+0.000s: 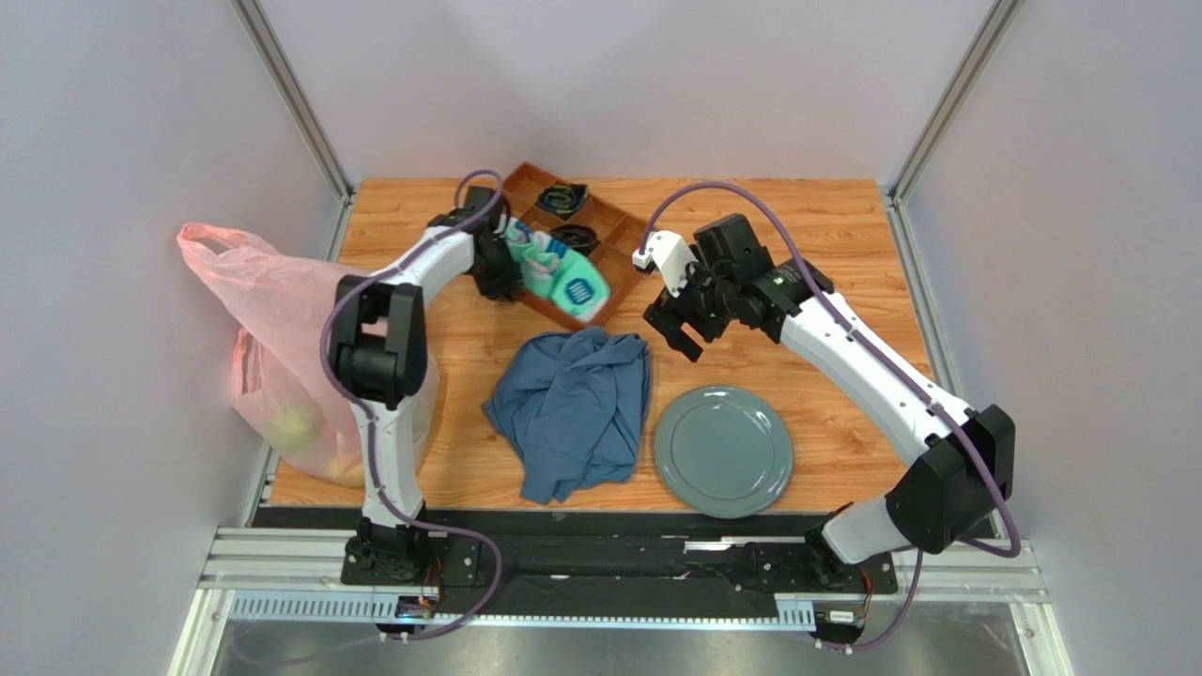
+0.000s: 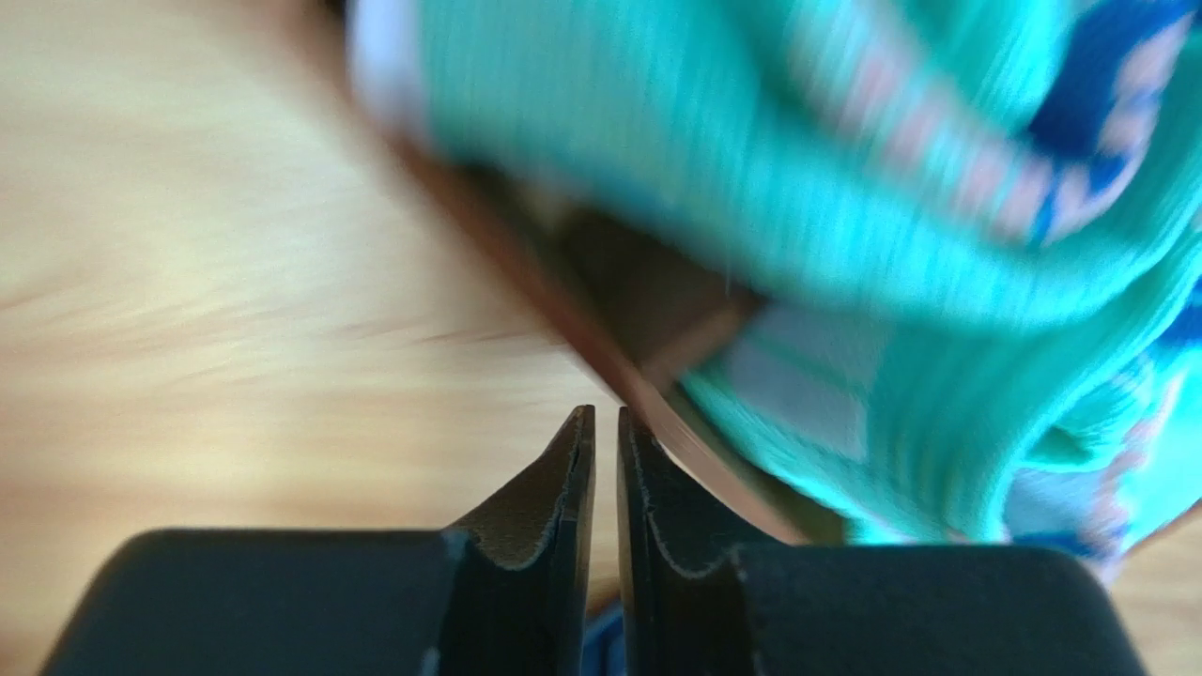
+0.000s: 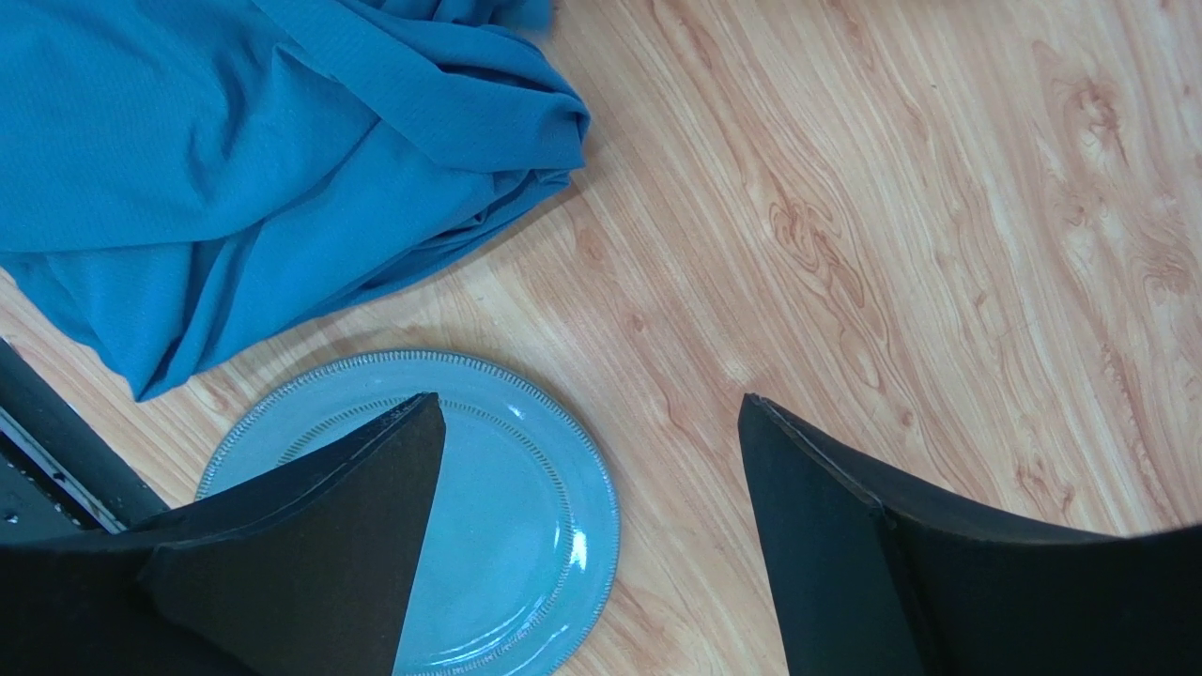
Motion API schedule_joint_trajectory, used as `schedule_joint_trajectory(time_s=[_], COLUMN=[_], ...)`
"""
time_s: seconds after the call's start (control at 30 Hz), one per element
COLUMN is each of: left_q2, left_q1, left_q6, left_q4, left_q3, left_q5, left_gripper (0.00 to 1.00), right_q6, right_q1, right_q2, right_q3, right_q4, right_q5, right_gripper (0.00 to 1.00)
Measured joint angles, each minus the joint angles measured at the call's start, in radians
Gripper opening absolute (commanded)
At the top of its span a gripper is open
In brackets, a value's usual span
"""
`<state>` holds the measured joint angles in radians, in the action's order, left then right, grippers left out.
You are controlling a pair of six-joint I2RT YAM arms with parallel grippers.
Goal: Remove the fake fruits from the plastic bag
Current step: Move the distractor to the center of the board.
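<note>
The pink plastic bag lies at the table's left edge, partly off it. Fruits show dimly through it: a green one low down and a reddish patch above; the others are hidden. My left gripper is far from the bag, at the near-left edge of the brown tray. In the left wrist view it is shut and empty, its tips at the tray rim beside the teal socks. My right gripper is open and empty above bare wood, and it shows open in the right wrist view.
A brown compartment tray at the back centre holds teal-and-white socks and dark items. A crumpled blue cloth lies mid-table, also in the right wrist view. A grey plate sits front right, also in the right wrist view.
</note>
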<state>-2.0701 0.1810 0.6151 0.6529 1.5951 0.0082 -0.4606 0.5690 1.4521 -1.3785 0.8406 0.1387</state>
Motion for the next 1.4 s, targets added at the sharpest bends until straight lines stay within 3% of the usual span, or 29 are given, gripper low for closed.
schedule_joint_trajectory(time_s=[0.23, 0.43, 0.53, 0.63, 0.67, 0.77, 1.03, 1.4], left_q2=[-0.137, -0.002, 0.100, 0.195, 0.223, 0.336, 0.546, 0.565], left_q1=[0.101, -0.003, -0.076, -0.126, -0.129, -0.115, -0.003, 0.208], left_q6=[-0.025, -0.031, -0.040, -0.075, -0.093, -0.160, -0.395, -0.509], left_q4=[-0.130, -0.160, -0.135, -0.111, -0.103, -0.115, -0.121, -0.121], left_q3=[0.198, 0.060, -0.042, -0.123, -0.144, -0.252, -0.438, -0.555], left_q5=[0.130, 0.187, 0.206, 0.248, 0.271, 0.388, 0.590, 0.486], left_gripper=[0.15, 0.15, 0.27, 0.51, 0.63, 0.82, 0.85, 0.92], right_q6=[-0.032, -0.048, -0.066, -0.067, -0.064, -0.058, -0.051, -0.056], right_q1=[0.000, 0.037, 0.082, 0.111, 0.114, 0.102, 0.073, -0.032], right_q2=[0.074, 0.116, 0.142, 0.166, 0.169, 0.159, 0.123, 0.193], right_q3=[-0.016, -0.029, -0.036, -0.036, -0.035, -0.016, -0.009, -0.285], right_q4=[0.021, 0.039, 0.039, 0.037, 0.037, 0.023, 0.028, 0.052], right_q5=[0.012, 0.050, 0.063, 0.064, 0.064, 0.063, 0.050, 0.042], right_gripper=[0.82, 0.81, 0.81, 0.81, 0.81, 0.82, 0.83, 0.84])
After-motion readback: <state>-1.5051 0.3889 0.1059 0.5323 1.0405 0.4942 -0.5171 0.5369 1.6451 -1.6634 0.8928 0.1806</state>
